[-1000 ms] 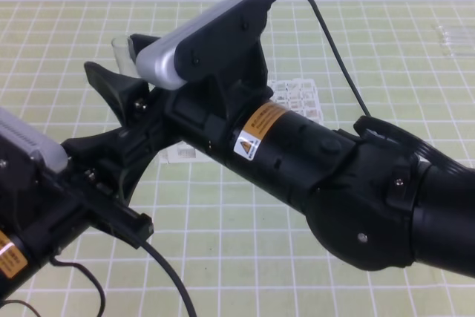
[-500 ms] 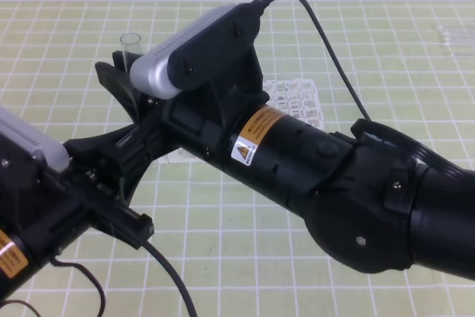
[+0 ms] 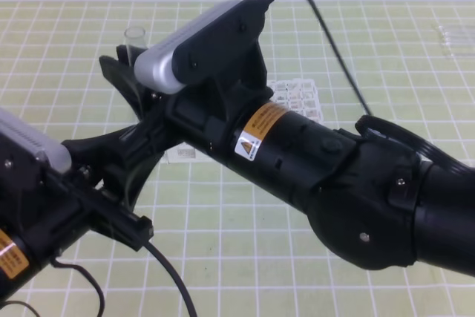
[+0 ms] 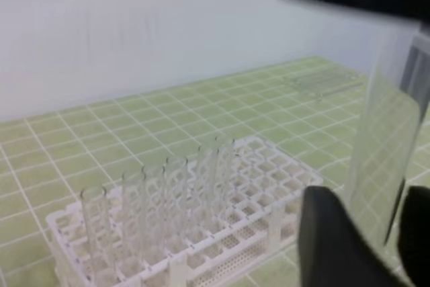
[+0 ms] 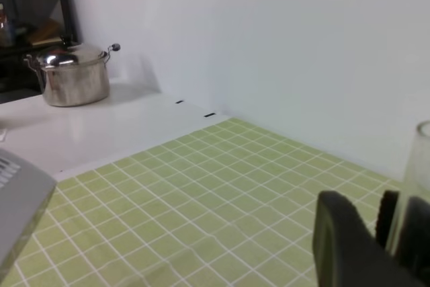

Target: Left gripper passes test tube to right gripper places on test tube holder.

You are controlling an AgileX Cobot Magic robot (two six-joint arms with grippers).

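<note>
White test tube holder [image 4: 269, 186], green-checked mat [image 3: 223, 257]

Bulky black arms, silver-grey camera modules, orange-and-white warning stickers, thin black cables.

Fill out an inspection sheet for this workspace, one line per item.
Surface: green grid mat.
Job's things: test tube upright between both claws; test tube holder already carries a row of tubes.
Clutter: spare tubes lying at the mat's far right.
Grippers: left gripper around the tube's lower part; right gripper beside its top; closure of either unclear.
Cables: black cable over the right arm, another below the left.
Surroundings: steel pot on a white counter.
</note>
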